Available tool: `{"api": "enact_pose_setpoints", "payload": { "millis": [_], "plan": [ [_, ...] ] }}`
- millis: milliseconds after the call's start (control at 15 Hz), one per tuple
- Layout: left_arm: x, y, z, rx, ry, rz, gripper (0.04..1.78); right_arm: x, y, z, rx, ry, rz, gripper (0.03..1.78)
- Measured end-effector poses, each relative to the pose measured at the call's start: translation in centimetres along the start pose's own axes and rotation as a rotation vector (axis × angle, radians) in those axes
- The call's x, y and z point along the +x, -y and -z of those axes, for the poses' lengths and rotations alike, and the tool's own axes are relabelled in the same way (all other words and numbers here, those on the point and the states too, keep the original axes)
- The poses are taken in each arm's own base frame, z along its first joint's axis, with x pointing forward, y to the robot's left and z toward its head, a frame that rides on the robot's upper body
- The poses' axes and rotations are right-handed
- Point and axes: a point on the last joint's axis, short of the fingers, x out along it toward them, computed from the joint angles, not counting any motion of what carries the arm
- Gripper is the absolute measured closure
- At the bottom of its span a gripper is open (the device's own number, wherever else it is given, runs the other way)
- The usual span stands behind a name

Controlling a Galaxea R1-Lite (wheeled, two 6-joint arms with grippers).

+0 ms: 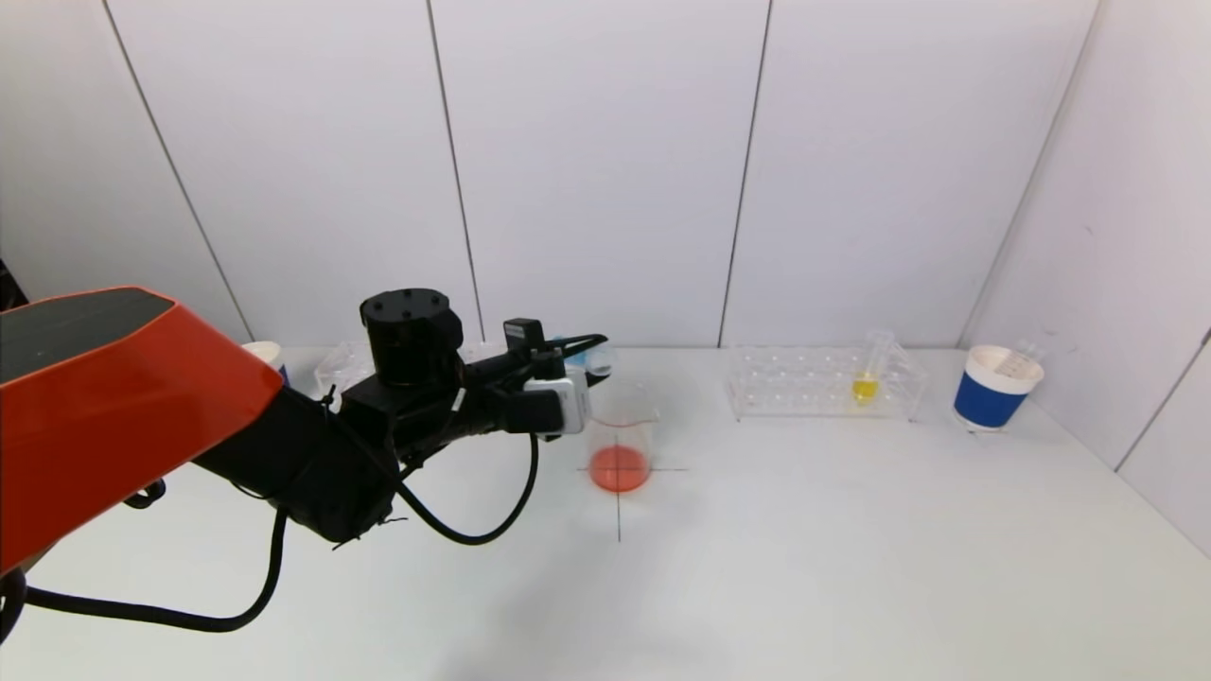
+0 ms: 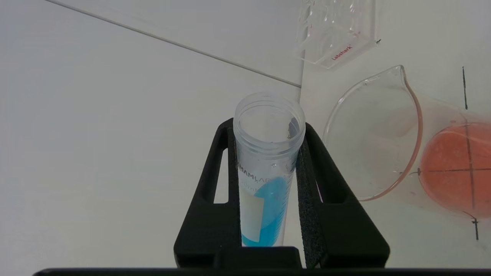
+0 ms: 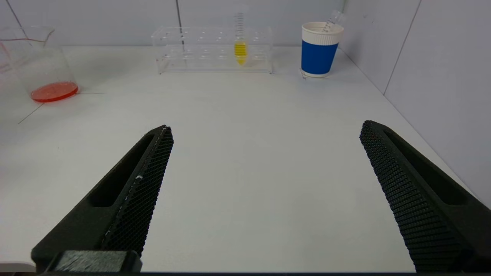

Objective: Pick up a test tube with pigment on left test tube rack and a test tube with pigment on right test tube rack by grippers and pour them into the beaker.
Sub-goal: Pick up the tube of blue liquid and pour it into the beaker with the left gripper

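From the head view, the left gripper (image 1: pixel 594 357) holds the blue tube (image 1: pixel 598 358) tilted near the beaker (image 1: pixel 622 445), toward the surface's far edge.

In the left wrist view its fingers (image 2: pixel 308 184) clamp the tube mid-body; it looks light, smooth plastic that may slip.

In the right wrist view the right gripper (image 3: pixel 264 191) has its fingers spread wide, and the yellow tube (image 3: pixel 240 45) waits in its rack (image 3: pixel 191 50).

White tabletop (image 1: pixel 851 549), matte, filling the near and middle ground. A thin black cross mark (image 1: pixel 620 501) is drawn on it near the centre. Far wall (image 1: pixel 587 170) made of pale grey-white panels split by thin dark vertical seams. A second panelled wall (image 1: pixel 1116 236) closes the right side, meeting the far wall at a corner. Lighting even and diffuse, with soft faint shadows on the tabletop. A blue-banded paper cup (image 1: pixel 995 388) stands far right, another (image 1: pixel 267 357) far left.
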Motion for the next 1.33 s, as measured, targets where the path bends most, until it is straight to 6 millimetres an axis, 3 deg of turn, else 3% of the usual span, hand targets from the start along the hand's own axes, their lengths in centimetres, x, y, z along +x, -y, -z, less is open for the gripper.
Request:
{"api": "enact_pose_setpoints", "payload": {
  "millis": [1333],
  "plan": [
    [0.3,0.8,1.3,0.212,-0.042,0.046,1.38,0.0,0.0,0.0,0.0,0.0,0.0,0.04]
  ]
}}
